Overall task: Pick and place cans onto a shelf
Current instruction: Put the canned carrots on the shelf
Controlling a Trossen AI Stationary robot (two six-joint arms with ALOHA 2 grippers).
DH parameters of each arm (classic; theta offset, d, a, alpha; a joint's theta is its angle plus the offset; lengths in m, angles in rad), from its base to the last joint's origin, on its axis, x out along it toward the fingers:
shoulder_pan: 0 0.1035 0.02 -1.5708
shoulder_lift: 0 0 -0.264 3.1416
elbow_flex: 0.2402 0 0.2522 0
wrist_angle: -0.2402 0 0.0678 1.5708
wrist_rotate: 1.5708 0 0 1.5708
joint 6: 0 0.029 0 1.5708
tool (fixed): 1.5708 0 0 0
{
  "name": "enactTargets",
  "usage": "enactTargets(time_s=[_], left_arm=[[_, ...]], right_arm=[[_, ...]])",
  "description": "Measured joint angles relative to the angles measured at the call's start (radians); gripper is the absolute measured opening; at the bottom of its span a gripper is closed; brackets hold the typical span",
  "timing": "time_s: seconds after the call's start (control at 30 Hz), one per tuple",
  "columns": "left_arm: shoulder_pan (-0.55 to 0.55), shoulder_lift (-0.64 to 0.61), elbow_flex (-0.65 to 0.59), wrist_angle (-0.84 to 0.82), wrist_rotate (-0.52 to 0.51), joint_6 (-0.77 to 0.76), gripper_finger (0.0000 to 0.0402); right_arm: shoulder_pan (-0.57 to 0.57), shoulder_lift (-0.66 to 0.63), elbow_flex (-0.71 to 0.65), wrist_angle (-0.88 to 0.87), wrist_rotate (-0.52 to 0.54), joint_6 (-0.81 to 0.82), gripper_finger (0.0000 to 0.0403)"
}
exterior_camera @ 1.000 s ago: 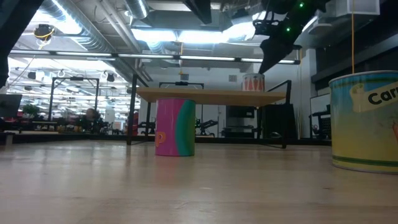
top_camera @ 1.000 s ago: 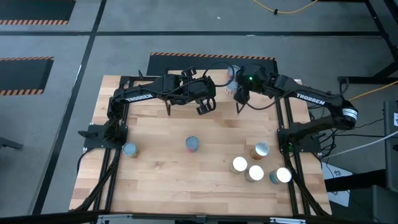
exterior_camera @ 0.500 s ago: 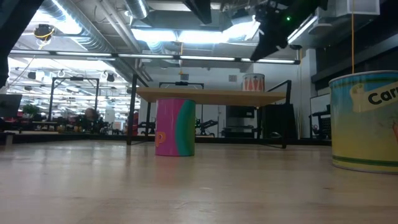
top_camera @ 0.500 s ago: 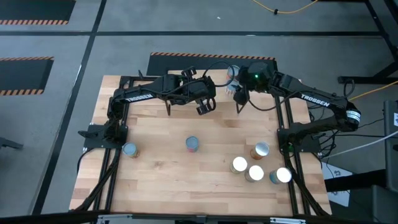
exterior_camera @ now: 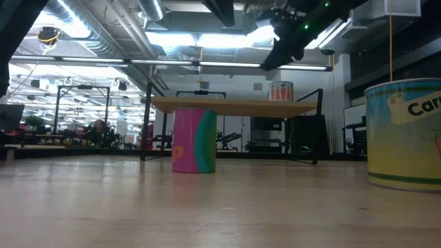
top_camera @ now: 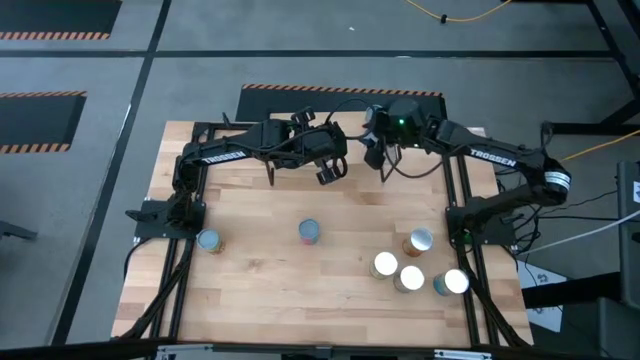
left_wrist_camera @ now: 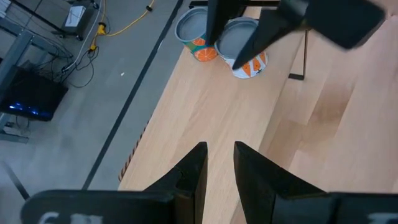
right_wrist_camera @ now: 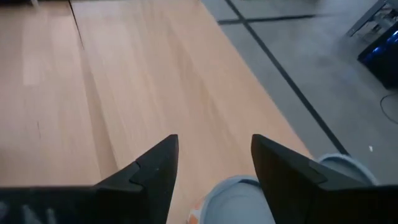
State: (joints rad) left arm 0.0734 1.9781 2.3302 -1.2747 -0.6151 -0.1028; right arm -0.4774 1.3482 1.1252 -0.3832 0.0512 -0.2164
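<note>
Two cans (left_wrist_camera: 245, 53) (left_wrist_camera: 193, 31) with silver tops and orange labels stand upright on the shelf (exterior_camera: 234, 105) at the table's far edge; one shows in the low view (exterior_camera: 280, 91). My right gripper (top_camera: 372, 153) hovers open and empty above the shelf, just left of these cans, which show between and beside its fingers (right_wrist_camera: 239, 199). My left gripper (top_camera: 328, 172) hangs open and empty over the shelf's middle, further left. A pink and green can (exterior_camera: 194, 140) stands mid-table (top_camera: 309, 232), and a blue one (top_camera: 208, 240) at the left.
Several cans stand in a cluster at the table's right near side (top_camera: 420, 240) (top_camera: 385, 265) (top_camera: 410, 278) (top_camera: 452, 283); one looms large in the low view (exterior_camera: 403, 131). The shelf top left of the two cans (left_wrist_camera: 205, 106) is bare wood. The shelf's black legs (exterior_camera: 148, 131) stand on the table.
My right gripper has risen from beside the cans on the shelf and gone toward the table's left edge, staying above the shelf. The cans on the shelf have stayed where they were.
</note>
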Motion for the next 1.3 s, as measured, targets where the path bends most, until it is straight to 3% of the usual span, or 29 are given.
enactTargets(time_s=[0.23,0.7,1.03,1.3], left_arm=[[0.000,0.000,0.000,0.000,0.004,0.000,0.0072],[0.000,0.000,0.000,0.000,0.004,0.000,0.0072],[0.000,0.000,0.000,0.000,0.004,-0.001,0.0072],[0.000,0.000,0.000,0.000,0.004,-0.003,0.0072]], right_arm=[[0.000,0.045,0.000,-0.004,0.014,-0.005,0.0208],[0.000,0.046,0.000,-0.131,0.276,-0.003,0.0208],[0.004,0.026,0.000,-0.130,0.277,-0.011,0.0208],[0.004,-0.064,0.000,-0.138,0.267,-0.058,0.0208]])
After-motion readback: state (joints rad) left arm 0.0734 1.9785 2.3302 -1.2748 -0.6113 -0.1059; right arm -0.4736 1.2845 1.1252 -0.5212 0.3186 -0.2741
